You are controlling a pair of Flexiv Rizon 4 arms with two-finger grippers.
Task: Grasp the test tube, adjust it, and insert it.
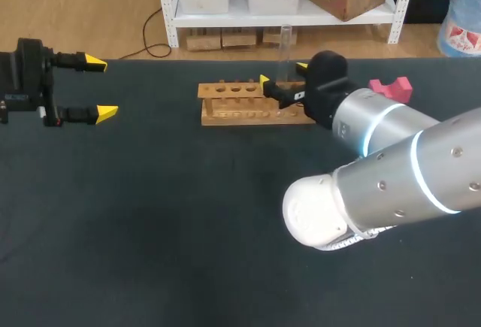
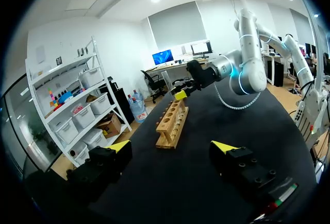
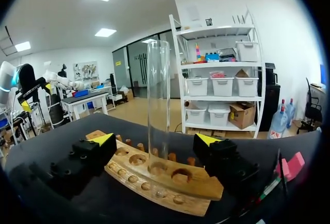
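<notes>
- The black table (image 1: 150, 229) holds everything.
- The right arm (image 1: 406, 154) comes in from the right side and reaches over to the middle of the table.
- The wooden test tube rack (image 1: 240, 109) lies near the far edge. It has rows of round holes on top.
- The left gripper (image 1: 101, 87) hangs far off to the left. Its jaws are wide open and hold nothing.
- The right gripper (image 3: 156, 140) sits over the rack. Its jaws are wide open, one on each side of the tube, and neither one touches it.
- The clear test tube (image 3: 158, 95) stands straight up between those jaws. Its bottom end looks to be down in a back hole of the rack.
- A small pink block (image 1: 391, 86) lies just right of the rack.
- The step looks like the end of putting the tube in, with the tube let go.
- The next move calls for the right gripper to pull away gently, without bumping the tube or the rack.
</notes>
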